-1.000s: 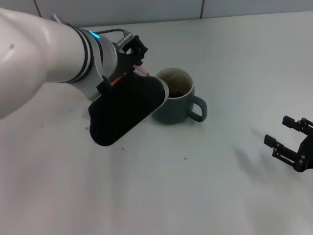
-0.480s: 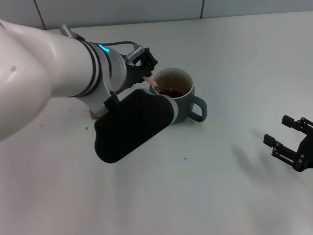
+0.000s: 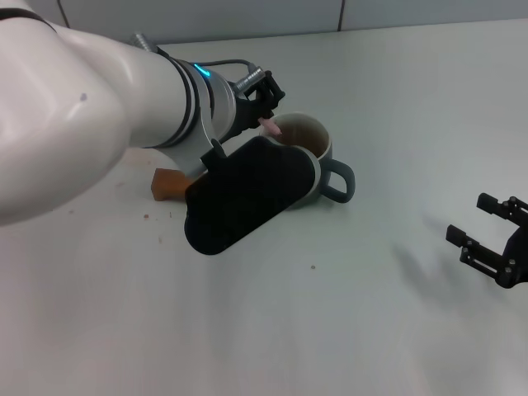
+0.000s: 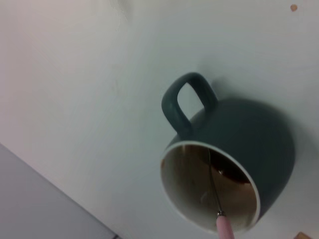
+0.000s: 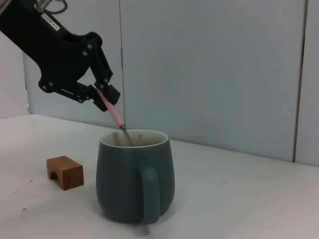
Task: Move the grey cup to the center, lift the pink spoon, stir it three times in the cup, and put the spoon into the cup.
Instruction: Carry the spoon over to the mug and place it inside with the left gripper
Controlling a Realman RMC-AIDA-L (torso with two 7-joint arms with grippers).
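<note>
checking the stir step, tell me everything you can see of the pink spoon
The pink spoon is slim, with a pale pink handle and a thin metal neck. It is tilted, pink end up, neck slanting down into the grey cup. The left gripper is shut on the handle's upper end, above the cup's rim. The bowl is hidden low in the brown-stained white interior, so whether it touches the wall or bottom cannot be told.

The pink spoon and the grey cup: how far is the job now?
Done: the grey cup stands mid-table and the pink spoon is lifted. In hand: the left gripper holds the spoon by its handle, tilted, its metal neck reaching down inside the cup, so stirring looks under way; how many turns cannot be told. Left: release the spoon into the cup. The right gripper waits open, off to the right.
</note>
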